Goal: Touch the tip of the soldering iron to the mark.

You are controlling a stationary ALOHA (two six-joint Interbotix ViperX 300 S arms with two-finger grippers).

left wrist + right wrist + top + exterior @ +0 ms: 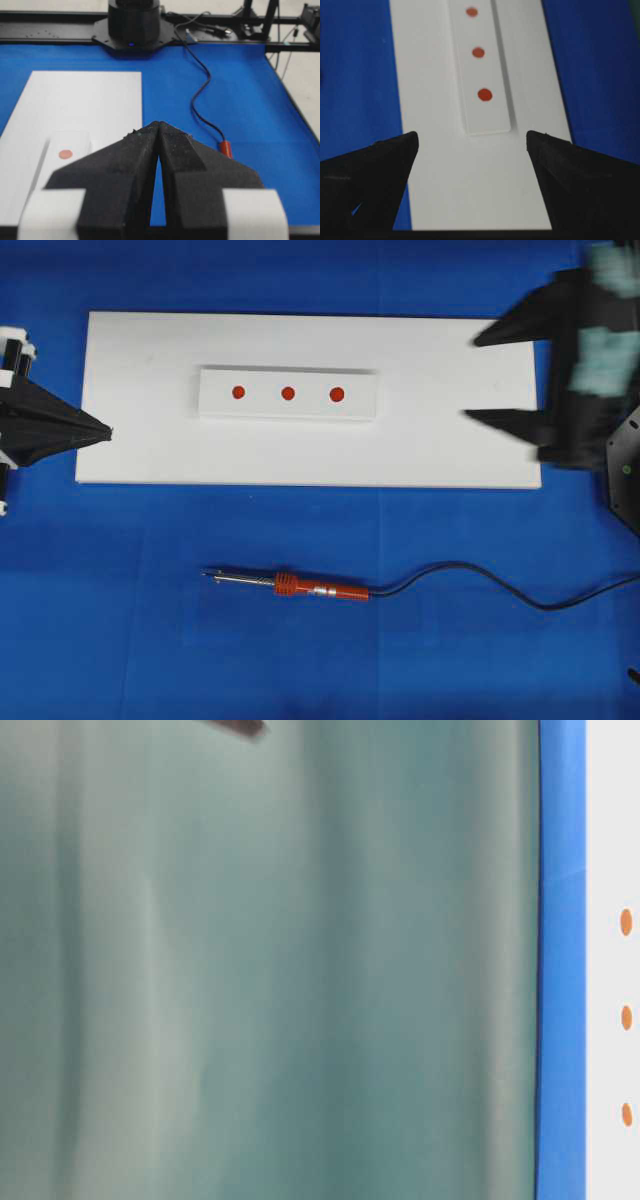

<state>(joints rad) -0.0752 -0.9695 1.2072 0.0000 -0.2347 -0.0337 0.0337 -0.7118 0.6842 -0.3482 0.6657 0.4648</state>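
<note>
We see the soldering iron (pixel 320 589) lying on the blue cloth (pixel 150 640) in front of the white board (pixel 450 430), its tip (pixel 207 573) pointing left and its black cord (pixel 480 575) trailing right. No lettering is legible on it. Three red dots (pixel 288 393) sit on the small white strip (pixel 220 390). The right gripper (pixel 478 377) gapes wide, holding nothing; the left gripper (pixel 108 431) is pressed closed, empty.
</note>
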